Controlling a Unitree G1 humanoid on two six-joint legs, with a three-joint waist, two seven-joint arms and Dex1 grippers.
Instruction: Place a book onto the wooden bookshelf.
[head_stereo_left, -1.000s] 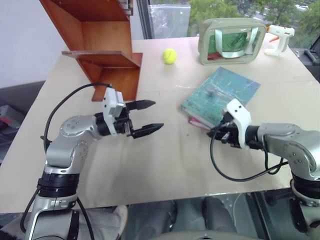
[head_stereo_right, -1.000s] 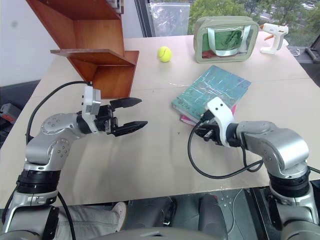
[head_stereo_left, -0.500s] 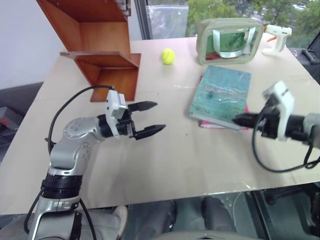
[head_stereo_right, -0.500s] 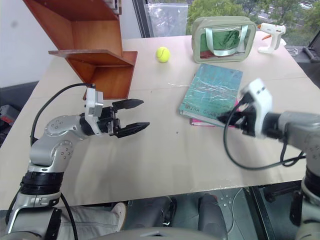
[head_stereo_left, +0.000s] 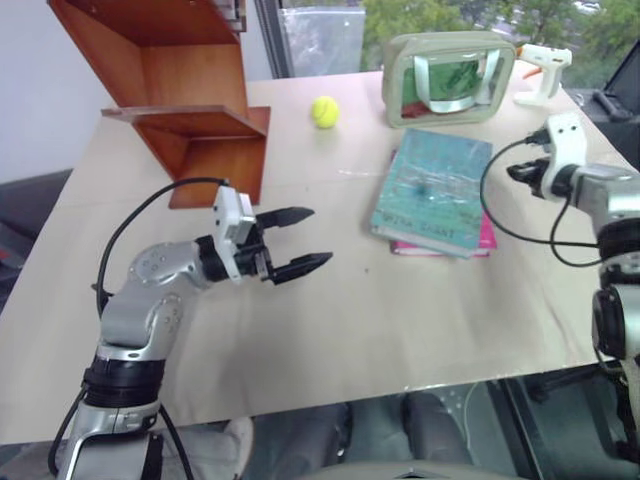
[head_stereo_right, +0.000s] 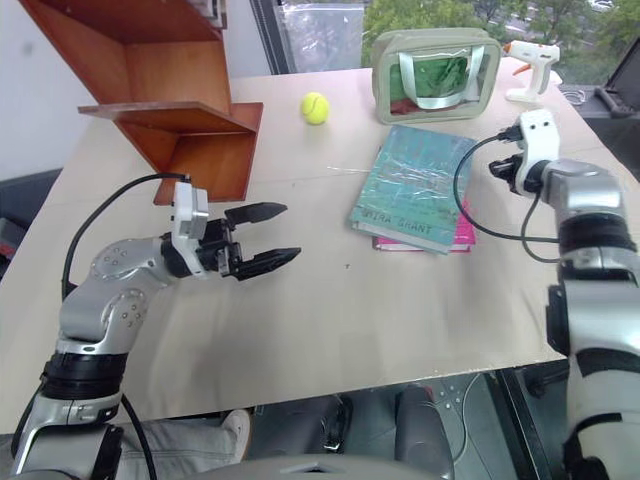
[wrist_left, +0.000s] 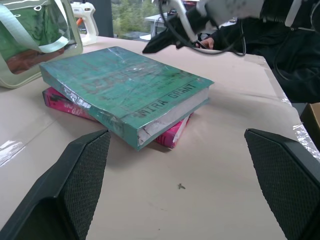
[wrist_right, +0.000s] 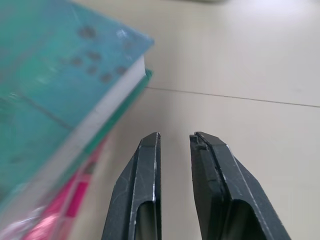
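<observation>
The teal book (head_stereo_left: 433, 185) lies flat on the table, on top of a smaller pink book (head_stereo_left: 483, 235). The wooden bookshelf (head_stereo_left: 190, 95) stands at the far left of the table. My left gripper (head_stereo_left: 308, 240) hovers open over the middle of the table, pointing toward the book (wrist_left: 125, 82) from some way off, with nothing between its fingers. My right gripper (head_stereo_left: 512, 170) is shut and empty, just off the book's right edge (wrist_right: 50, 90), its fingertips (wrist_right: 150, 140) apart from the cover.
A yellow tennis ball (head_stereo_left: 324, 110) lies behind the book, to its left. A pale green pouch (head_stereo_left: 445, 65) and a white glue gun (head_stereo_left: 540, 68) stand at the table's far edge. Bare tabletop (head_stereo_left: 380, 310) lies between my left gripper and the front edge.
My right arm swung from the book's near corner out to its right side and farther back. The teal book turned to lie squarer to the table. The left gripper stayed put.
</observation>
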